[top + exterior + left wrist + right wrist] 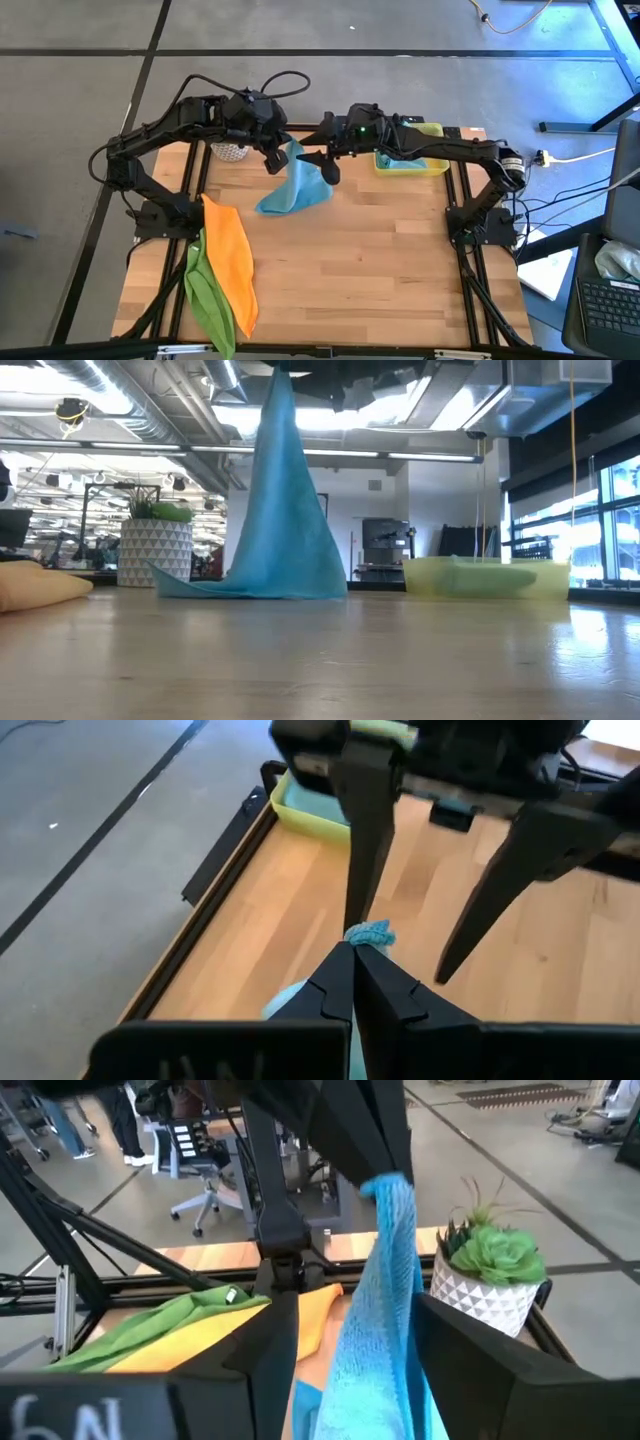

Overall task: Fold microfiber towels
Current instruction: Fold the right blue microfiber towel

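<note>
The left gripper (275, 160) hangs above the far middle of the table with its two dark fingers pressed together on the top corner of a soft teal microfiber towel (295, 188); in the left wrist view the fingertips (352, 982) meet in a point with a tuft of teal cloth (370, 932) poking out between them. The left arm reaches in from the table's left far corner, elbow raised, wrist bent downward.

The right gripper (325, 165) is level with it, just beside the same towel, with its fingers spread; the right wrist view shows the hanging cloth (385, 1310) passing between the two parted fingers without being pinched. The right arm stretches across from the right far side, nearly horizontal.

The lifted towel drapes down like a tent, its lower edge resting on the pale wooden table (380, 250), as the low view (280, 510) shows.

Three loose towels are visible: the teal one, one orange towel (232, 260) and one lime green towel (210, 300), the last two lying crumpled side by side and touching at the table's left near edge.

One yellow rectangular tray (412, 165) sits under the right arm at the far right, holding folded teal cloth; how many pieces cannot be told. One white patterned pot with a green plant (490, 1275) stands at the far left.
</note>
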Motion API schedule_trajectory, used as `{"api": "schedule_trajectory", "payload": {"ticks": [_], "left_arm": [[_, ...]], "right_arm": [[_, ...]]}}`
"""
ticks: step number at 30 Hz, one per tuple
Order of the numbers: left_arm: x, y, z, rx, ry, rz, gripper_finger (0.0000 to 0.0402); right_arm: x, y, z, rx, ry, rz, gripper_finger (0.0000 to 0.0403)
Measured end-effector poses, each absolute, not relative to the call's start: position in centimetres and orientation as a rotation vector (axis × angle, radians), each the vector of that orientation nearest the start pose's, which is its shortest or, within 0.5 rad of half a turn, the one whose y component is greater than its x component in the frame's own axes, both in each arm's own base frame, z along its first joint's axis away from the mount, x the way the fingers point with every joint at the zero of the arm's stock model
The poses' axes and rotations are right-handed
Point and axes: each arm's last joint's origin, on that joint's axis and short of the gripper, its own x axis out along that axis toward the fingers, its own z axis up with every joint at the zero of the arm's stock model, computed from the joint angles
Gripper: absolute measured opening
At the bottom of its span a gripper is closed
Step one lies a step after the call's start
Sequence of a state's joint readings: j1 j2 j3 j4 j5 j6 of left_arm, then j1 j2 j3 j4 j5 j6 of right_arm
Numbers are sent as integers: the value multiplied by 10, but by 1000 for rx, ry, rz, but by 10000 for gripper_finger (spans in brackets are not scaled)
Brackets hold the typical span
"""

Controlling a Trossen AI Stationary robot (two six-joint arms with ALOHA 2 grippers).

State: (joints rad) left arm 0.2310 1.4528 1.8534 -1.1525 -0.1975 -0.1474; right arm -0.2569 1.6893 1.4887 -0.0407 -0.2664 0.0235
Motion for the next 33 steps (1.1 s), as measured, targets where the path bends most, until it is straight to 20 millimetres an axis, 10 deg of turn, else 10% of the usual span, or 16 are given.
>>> {"api": "schedule_trajectory", "payload": {"ticks": [16, 33], "left_arm": [[252, 66, 462, -139, 641, 489, 0], [217, 63, 520, -59, 464, 533, 0]], "right_arm": [[409, -105, 305, 158, 353, 76, 12], [413, -113, 284, 167, 440, 67, 79]]}}
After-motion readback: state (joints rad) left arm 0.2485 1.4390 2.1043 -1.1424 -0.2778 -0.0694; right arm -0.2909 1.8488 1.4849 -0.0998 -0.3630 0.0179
